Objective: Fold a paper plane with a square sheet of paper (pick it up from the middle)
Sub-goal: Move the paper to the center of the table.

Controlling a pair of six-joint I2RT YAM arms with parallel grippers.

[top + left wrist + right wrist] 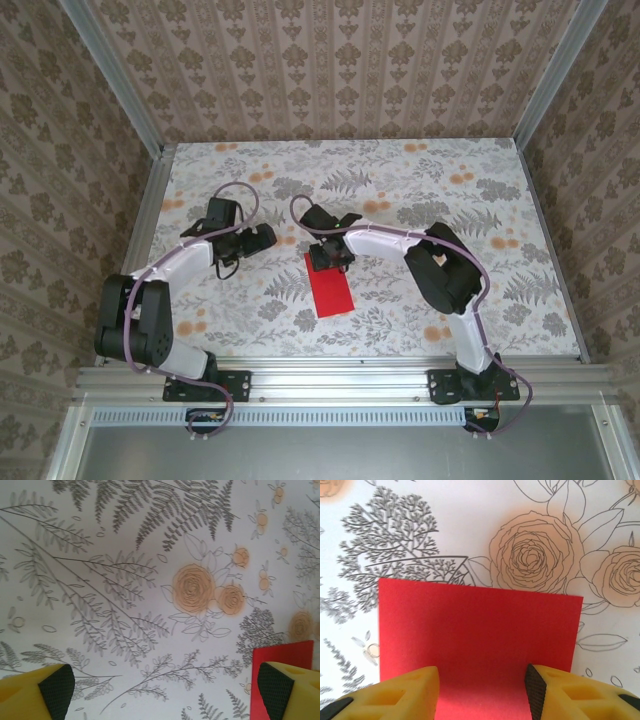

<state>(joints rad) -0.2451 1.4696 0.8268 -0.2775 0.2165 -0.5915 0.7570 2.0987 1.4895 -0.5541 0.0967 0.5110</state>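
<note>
One red sheet of paper (331,292) lies flat at centre frame on the floral table (420,180). Two grippers: the left gripper (165,692) is spread wide beside it, and the right gripper (482,690) has its jaws parted above it, hiding the sheet's upper edge from overhead.

Red paper (330,292) on floral table (430,180), right hand (328,258) over its far edge, left hand (265,237) nearby

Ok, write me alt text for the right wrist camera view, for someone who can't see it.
A flat red sheet of paper lies on a floral tabletop, its far edge just below a drawn rose. The right gripper has its two yellow fingers apart over the sheet's near part.
</note>
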